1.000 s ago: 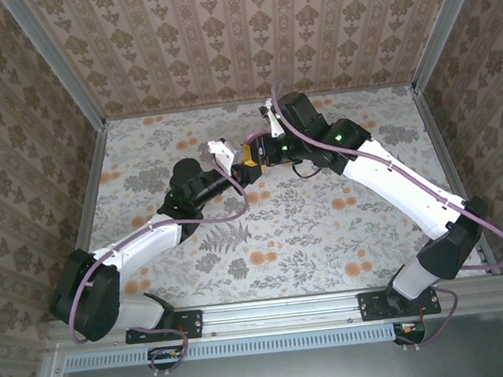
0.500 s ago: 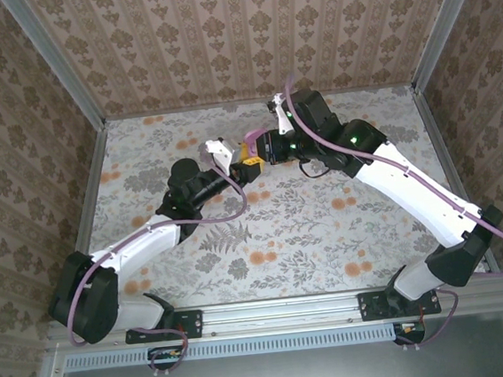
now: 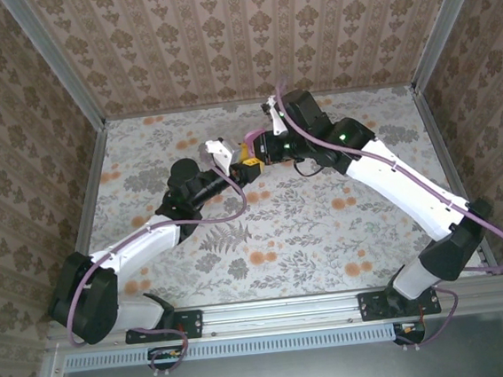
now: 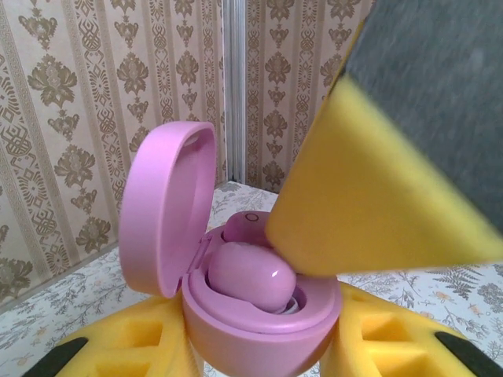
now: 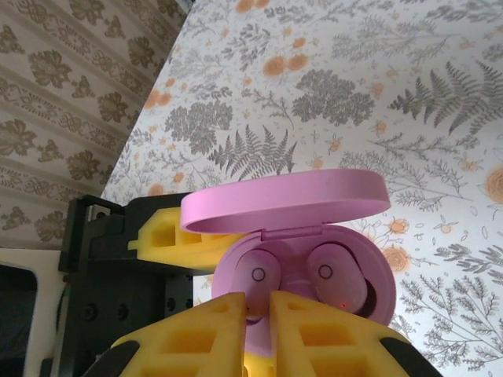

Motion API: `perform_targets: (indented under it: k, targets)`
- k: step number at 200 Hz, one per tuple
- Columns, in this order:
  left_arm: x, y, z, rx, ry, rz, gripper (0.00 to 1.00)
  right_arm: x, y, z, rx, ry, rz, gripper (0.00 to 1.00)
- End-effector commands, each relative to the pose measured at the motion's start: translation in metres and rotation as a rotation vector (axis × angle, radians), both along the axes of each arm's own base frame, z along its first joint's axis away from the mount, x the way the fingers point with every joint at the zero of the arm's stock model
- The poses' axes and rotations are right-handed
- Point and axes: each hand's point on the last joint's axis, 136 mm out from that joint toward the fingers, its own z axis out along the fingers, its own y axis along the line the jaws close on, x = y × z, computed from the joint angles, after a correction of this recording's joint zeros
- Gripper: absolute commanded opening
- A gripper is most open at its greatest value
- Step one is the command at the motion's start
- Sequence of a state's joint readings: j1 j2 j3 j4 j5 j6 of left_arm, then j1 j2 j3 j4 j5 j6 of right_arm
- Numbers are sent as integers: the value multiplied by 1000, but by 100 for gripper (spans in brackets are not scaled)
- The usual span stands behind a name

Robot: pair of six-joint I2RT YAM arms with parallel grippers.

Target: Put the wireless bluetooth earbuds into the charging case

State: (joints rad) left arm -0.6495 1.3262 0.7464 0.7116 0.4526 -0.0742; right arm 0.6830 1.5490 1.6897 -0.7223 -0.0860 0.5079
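The left gripper (image 4: pixel 255 357) pinches the charging case (image 4: pixel 236 330); the right gripper (image 5: pixel 259 306), pressed together at 6 o'clock of 2 earbuds (image 5: pixel 334 276), could push it loose

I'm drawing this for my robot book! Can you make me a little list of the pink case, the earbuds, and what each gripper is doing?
charging case: pink, oval, held up in front of both wrist cameras
lid: open, hinged up
earbuds: two, pink, both lying in the case's wells
left gripper: shut on the charging case, one yellow finger on each side
right gripper: shut, tips right at the case's open front; cannot tell if they touch an earbud
table: flowery pattern, behind the case
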Motion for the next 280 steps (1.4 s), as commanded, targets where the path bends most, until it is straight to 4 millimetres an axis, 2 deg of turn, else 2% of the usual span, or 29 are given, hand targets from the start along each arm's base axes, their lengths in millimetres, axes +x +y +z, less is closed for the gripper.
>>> perform_targets:
  k: [1,29,62,116,129,133,143,191,233,280]
  targets:
    - [-10,1,21,-34,-65,-27,35,2,9,9,38,-5,34,18]
    - [-9,1,20,-32,-65,-27,35,-1,11,7,35,5,53,19]
    - [-8,0,20,-32,-65,-23,35,-1,0,13,28,-29,15,21]
    - [-11,0,20,-32,-68,-33,35,-4,-28,41,118,-100,-64,23]
    - [-12,-1,20,-31,-73,-43,35,-1,-34,36,130,-89,-79,24]
    - [-13,-1,20,-30,-72,-46,35,-7,-40,49,151,-115,-84,24]
    - [-14,-1,20,-29,-73,-56,35,-7,-47,51,160,-123,-99,25]
    - [-31,-10,25,-21,-78,-173,36,-2,-67,52,283,-62,-122,38]
    - [-48,-19,25,4,-50,-307,36,7,-66,58,418,-7,-92,49]
    - [-52,-21,28,0,-50,-336,36,13,-51,50,439,74,-38,53]
